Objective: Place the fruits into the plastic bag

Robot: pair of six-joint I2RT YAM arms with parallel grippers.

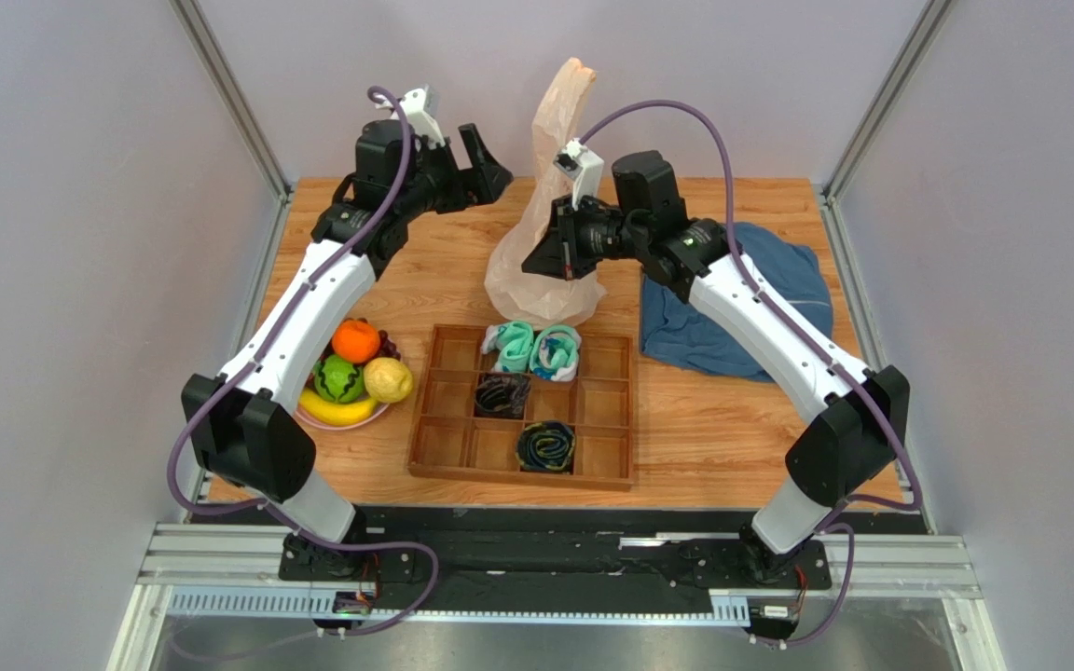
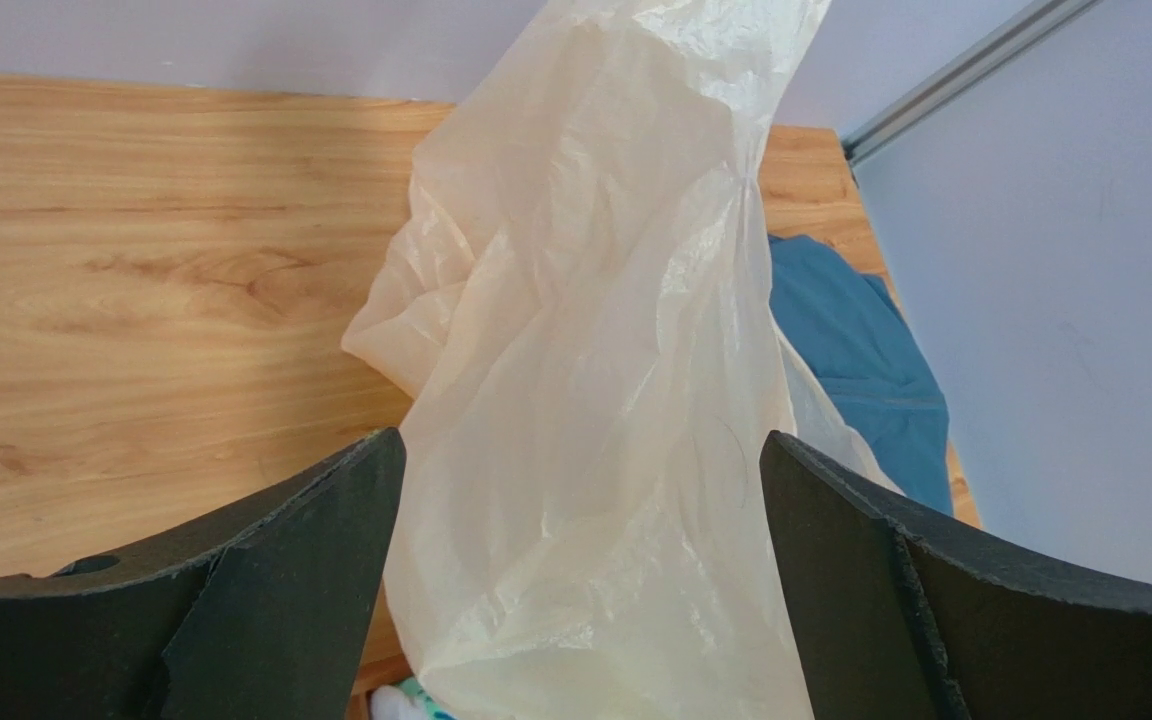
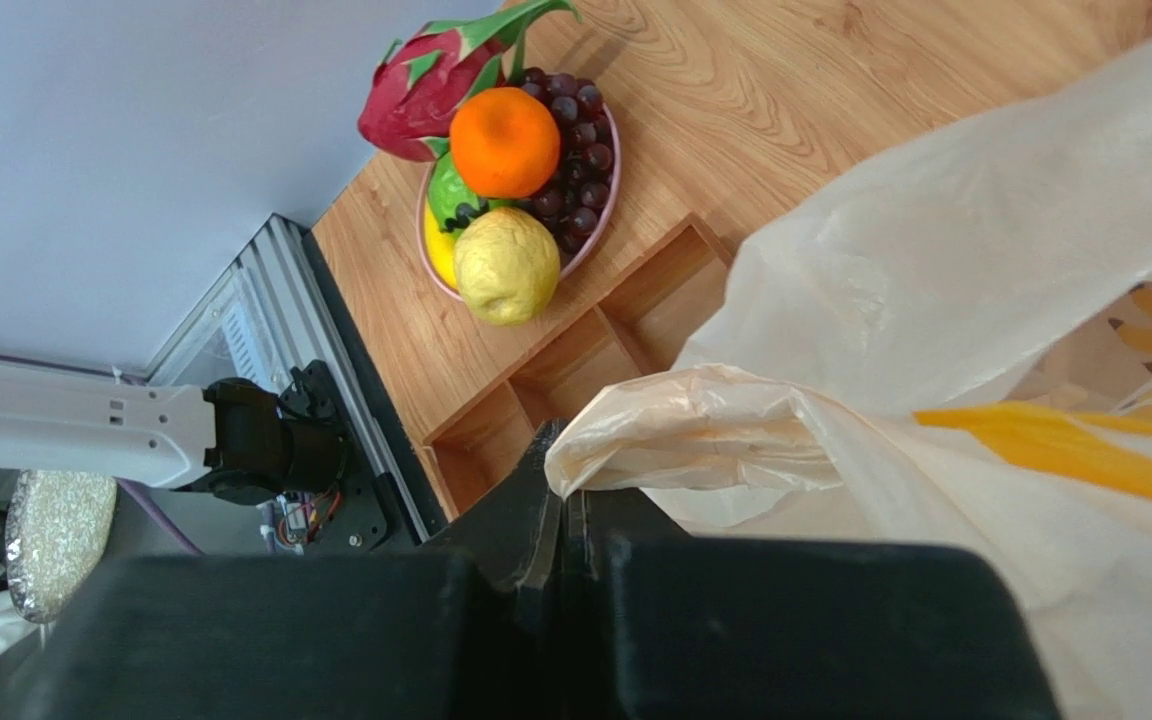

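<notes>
Left fingers (image 2: 297, 570) apart, plastic bag (image 2: 597, 375) ahead, blue cloth (image 2: 853, 360) beyond.

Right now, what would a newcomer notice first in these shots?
The plastic bag stands tall at the far middle of the table. Its edge is pinched in the shut right gripper, and the open left gripper points at it from the left. Next come the bright fruits, piled on a plate at the near left.

Left arm (image 1: 302, 301) and right arm (image 1: 767, 329) had white links and black joints. A purple cable (image 1: 708, 129) ran along each. Wrist cameras (image 1: 421, 115) were white; jaws black.
</notes>
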